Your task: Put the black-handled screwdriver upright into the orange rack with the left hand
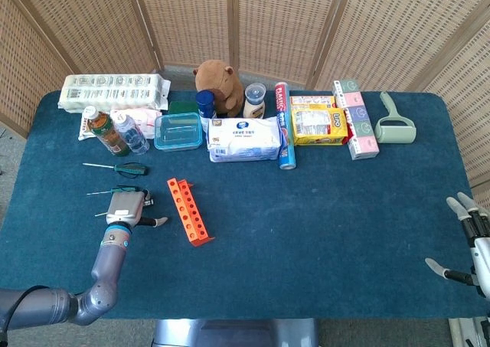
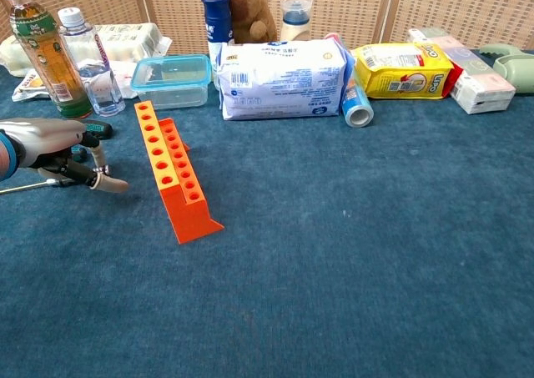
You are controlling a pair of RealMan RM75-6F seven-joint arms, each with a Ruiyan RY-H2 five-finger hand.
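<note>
Here the left hand [image 2: 50, 148] crouches over the black-handled screwdriver [image 2: 37, 183] — fingers curled, grasp uncertain. Close firmly on the handle, lift, tip vertical, toward the orange rack [image 2: 171, 173] just beside.

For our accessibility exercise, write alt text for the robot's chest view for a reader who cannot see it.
A metallic robot left hand rests over a thin screwdriver lying on a blue tablecloth, just left of an orange plastic rack with a row of holes. Bottles, a clear container and packaged goods line the far edge.
</note>
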